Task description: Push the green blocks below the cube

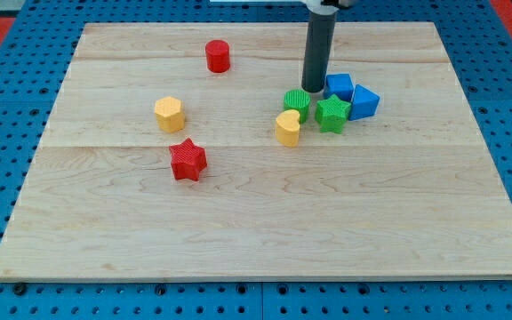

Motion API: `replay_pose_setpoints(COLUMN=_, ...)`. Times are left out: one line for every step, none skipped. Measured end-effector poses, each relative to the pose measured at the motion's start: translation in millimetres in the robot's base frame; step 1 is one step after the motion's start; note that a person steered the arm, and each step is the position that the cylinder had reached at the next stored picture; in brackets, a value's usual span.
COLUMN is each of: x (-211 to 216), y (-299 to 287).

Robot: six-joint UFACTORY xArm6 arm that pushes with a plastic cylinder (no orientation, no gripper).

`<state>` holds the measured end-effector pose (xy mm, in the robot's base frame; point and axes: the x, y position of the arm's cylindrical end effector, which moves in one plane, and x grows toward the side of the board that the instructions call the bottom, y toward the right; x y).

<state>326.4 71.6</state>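
A green cylinder [296, 104] and a green star [332, 114] sit right of the board's centre. A blue cube [339, 86] lies just above the star, and a second blue block [364, 101] touches the star's right side. My tip [314, 88] stands just above the green cylinder, right beside the cube's left side. A yellow block [287, 128] sits just below the green cylinder.
A red cylinder [218, 56] stands near the view's top. A yellow hexagonal block [169, 114] and a red star [188, 160] lie left of centre. The wooden board [265, 240] rests on a blue pegboard.
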Motion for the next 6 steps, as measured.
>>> replay_pose_setpoints(x=-3, y=-82)
replay_pose_setpoints(x=26, y=-37)
replay_pose_setpoints(x=29, y=-42)
replay_pose_setpoints(x=35, y=-61)
replay_pose_setpoints(x=60, y=-29)
replay_pose_setpoints(x=60, y=-19)
